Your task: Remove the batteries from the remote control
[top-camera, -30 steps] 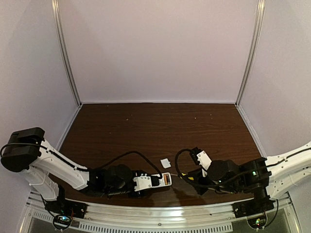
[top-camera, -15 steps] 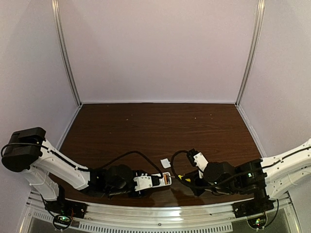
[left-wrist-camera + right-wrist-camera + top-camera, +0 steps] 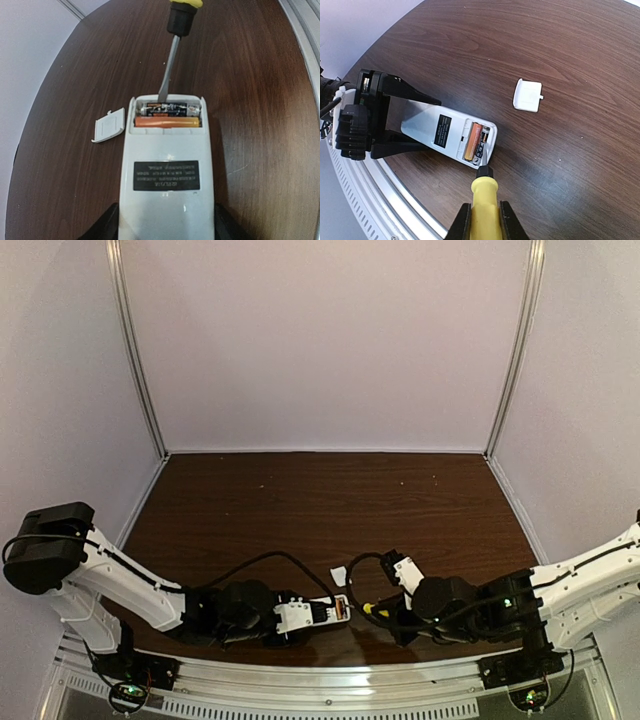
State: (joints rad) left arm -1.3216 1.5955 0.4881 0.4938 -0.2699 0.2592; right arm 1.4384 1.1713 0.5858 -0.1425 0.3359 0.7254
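A dark wood-grain tabletop [image 3: 320,490] sits in a booth of plain pale lilac panels: a back wall [image 3: 320,340] at 12 o'clock and side walls [image 3: 50,390] at 9 and 3 o'clock. Slim metal posts [image 3: 135,350] mark the far corners. A ribbed aluminium rail [image 3: 330,672] edges 6 o'clock; the light is soft and even

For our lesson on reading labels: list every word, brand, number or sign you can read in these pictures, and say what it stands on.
The dark label on the back of the remote control: white print, too blurred to read.
The dark battery in the open compartment: small light markings, too small to read.
No other text shows; nothing can be quoted.
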